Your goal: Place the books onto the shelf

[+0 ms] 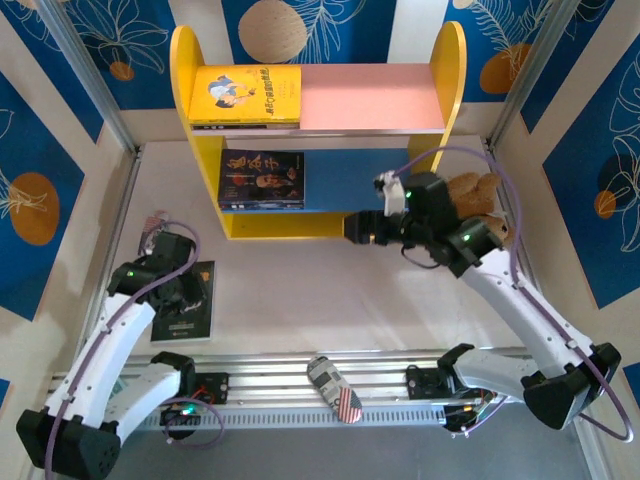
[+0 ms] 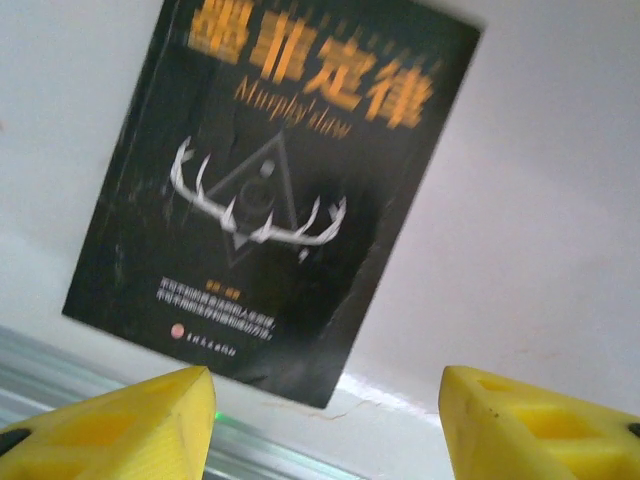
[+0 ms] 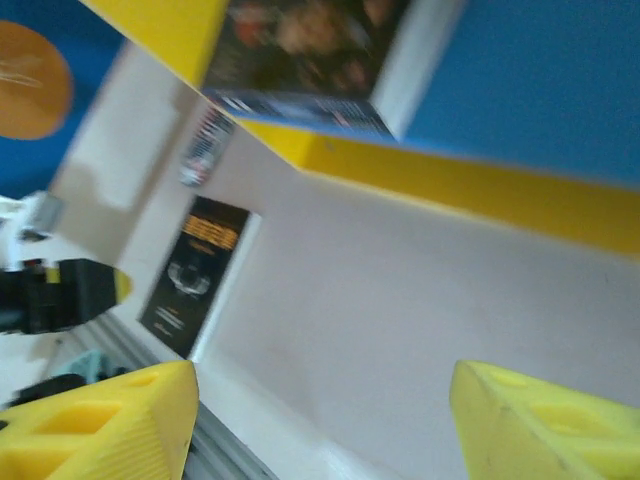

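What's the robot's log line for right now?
left gripper: open, over black book on table | right gripper: open, near shelf | yellow book: pink top board | dark book: blue lower board

Both arms [image 1: 118, 350] have white curved shells, black joints [image 1: 165, 252] with green lights [image 1: 407, 193], purple cables [image 1: 512, 210] and yellow wedge fingers [image 2: 130, 425].
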Robot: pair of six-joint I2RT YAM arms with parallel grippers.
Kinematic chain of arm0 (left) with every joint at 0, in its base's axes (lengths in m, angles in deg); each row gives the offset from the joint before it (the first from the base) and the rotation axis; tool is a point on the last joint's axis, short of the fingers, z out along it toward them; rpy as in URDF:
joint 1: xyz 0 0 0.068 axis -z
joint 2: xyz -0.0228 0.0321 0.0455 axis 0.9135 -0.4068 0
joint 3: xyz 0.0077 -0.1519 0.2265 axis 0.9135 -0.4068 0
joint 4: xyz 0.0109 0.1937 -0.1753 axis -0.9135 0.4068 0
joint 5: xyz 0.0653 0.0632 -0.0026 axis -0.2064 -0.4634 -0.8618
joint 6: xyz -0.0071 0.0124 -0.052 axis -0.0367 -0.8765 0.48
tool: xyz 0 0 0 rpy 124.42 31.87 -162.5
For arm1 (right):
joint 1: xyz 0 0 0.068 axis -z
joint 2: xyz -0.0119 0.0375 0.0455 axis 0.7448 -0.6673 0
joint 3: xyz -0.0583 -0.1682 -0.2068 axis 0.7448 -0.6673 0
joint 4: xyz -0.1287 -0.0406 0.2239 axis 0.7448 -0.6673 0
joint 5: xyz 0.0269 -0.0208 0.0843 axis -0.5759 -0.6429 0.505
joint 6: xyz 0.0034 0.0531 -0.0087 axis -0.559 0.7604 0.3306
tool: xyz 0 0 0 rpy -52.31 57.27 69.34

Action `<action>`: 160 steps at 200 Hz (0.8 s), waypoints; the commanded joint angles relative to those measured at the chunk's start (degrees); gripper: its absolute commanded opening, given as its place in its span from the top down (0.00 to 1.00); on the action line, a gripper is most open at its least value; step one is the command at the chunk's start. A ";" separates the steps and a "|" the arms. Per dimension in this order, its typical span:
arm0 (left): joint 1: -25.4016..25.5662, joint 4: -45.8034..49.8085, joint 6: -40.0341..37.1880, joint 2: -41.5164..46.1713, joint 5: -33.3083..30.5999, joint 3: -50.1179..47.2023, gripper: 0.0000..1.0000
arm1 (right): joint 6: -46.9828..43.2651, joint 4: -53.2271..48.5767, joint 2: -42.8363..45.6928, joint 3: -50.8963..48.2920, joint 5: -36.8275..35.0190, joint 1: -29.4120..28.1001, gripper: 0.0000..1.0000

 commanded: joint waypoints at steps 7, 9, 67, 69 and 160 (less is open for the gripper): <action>1.14 -5.10 4.64 -0.03 1.38 -2.71 0.38 | 6.27 5.39 -0.44 -8.11 -7.47 -5.29 0.32; 1.19 -5.24 4.66 -0.23 1.41 -2.90 0.37 | 6.62 5.80 -0.66 -8.59 -7.29 -5.59 0.32; 2.25 -14.42 4.91 -7.71 -0.69 -10.62 0.39 | 6.46 11.49 -10.67 -7.50 -7.07 -11.73 0.32; 2.26 -14.63 4.66 -7.99 -0.80 -10.70 0.39 | 6.38 11.48 -10.97 -7.31 -7.00 -11.77 0.32; 2.35 -26.33 0.46 -13.09 2.03 -16.76 0.36 | 6.80 12.18 -16.89 -4.24 -5.56 -13.37 0.32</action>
